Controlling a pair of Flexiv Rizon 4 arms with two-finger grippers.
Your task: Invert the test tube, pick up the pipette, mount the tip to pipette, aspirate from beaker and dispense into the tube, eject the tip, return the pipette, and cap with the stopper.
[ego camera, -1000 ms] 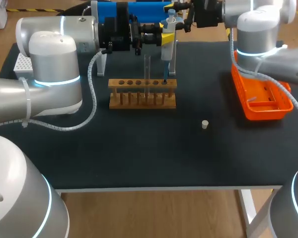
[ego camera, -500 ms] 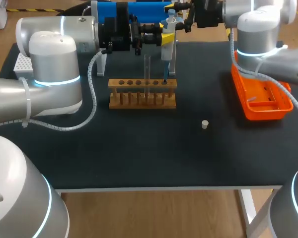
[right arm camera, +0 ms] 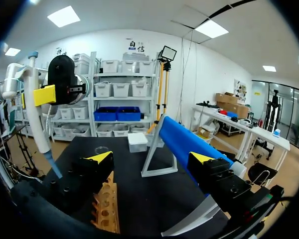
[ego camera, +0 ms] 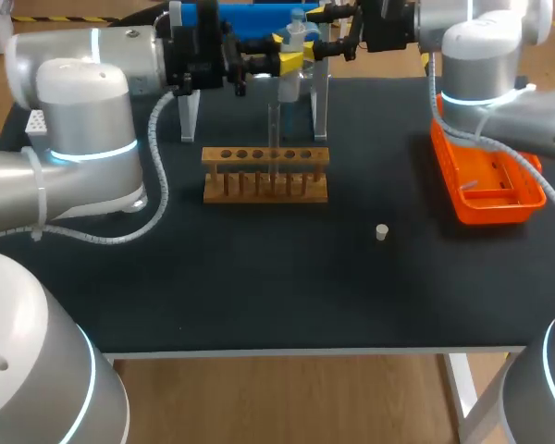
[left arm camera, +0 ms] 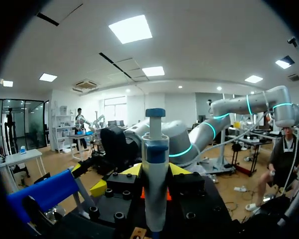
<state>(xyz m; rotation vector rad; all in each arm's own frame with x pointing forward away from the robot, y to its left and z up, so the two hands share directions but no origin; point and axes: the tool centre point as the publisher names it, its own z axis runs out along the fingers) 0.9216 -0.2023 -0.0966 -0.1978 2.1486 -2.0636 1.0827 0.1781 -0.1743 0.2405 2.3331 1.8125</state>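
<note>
In the frame's upper middle, the left gripper (ego camera: 285, 63) clamped the pipette (left arm camera: 155, 159); the right gripper's (right arm camera: 152, 159) fingers stood wide apart.

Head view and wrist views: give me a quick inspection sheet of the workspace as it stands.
Surface: black table, no spills seen.
Job's things: pipette held behind the wooden rack; test tube upright in the rack; stopper loose on the table; tip box by the left arm; orange tray at right.
Clutter: nothing seen.
Claws: left claw shut on the pipette; right claw open, empty, by the blue stand.
Cables: white hose loops low beside the left arm.
Surroundings: nothing seen reaching over the table.
</note>
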